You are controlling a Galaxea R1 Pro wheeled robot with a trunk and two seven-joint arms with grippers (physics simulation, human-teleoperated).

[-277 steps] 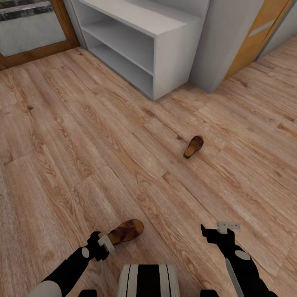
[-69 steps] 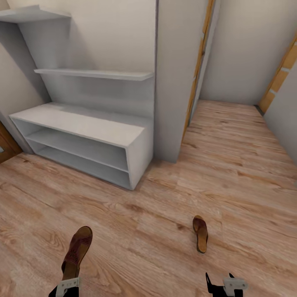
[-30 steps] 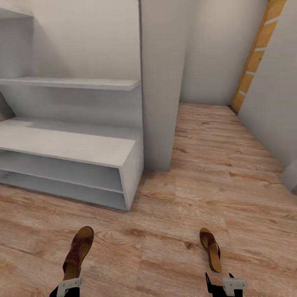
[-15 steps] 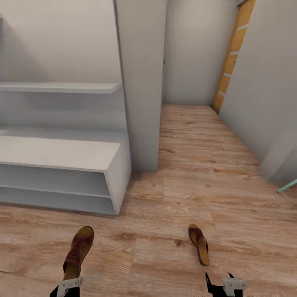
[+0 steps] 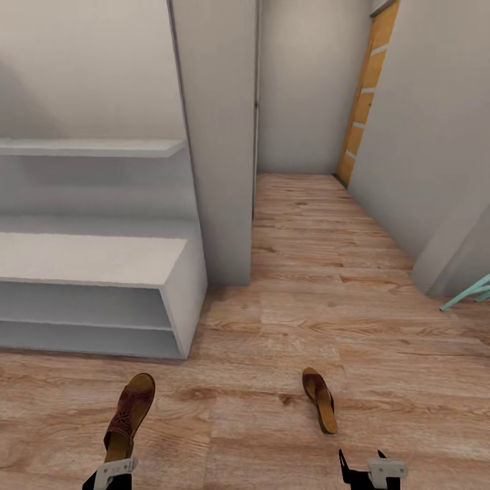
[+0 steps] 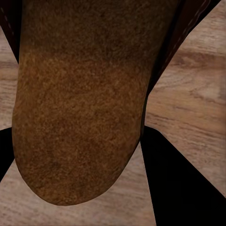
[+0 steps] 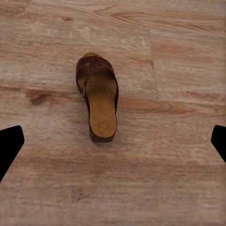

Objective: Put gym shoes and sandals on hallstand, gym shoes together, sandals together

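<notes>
My left gripper [image 5: 113, 468], at the bottom left of the head view, is shut on the heel end of one dark brown sandal [image 5: 129, 414], held above the corridor floor [image 5: 306, 299]. In the left wrist view its tan insole [image 6: 80, 108] sits between the black fingers [image 6: 179, 188]. The other sandal [image 5: 320, 399] lies on the floor just ahead of my right gripper [image 5: 371, 469]. The right wrist view looks straight down on that sandal [image 7: 98, 96], with the fingertips [image 7: 9, 143] wide apart and the gripper open and empty. The pale grey hallstand [image 5: 102, 272] stands ahead on the left. The gym shoes are out of view.
A grey wall pillar [image 5: 218, 136] rises beside the hallstand's right end. Past it the corridor runs on to an orange door [image 5: 361, 102]. A grey wall and a teal frame leg [image 5: 469, 292] close the right side.
The whole head view has swung right: hallstand and pillar slid left in the picture, more corridor and right wall show. The sandal stays in my left gripper; the floor sandal has not been touched.
</notes>
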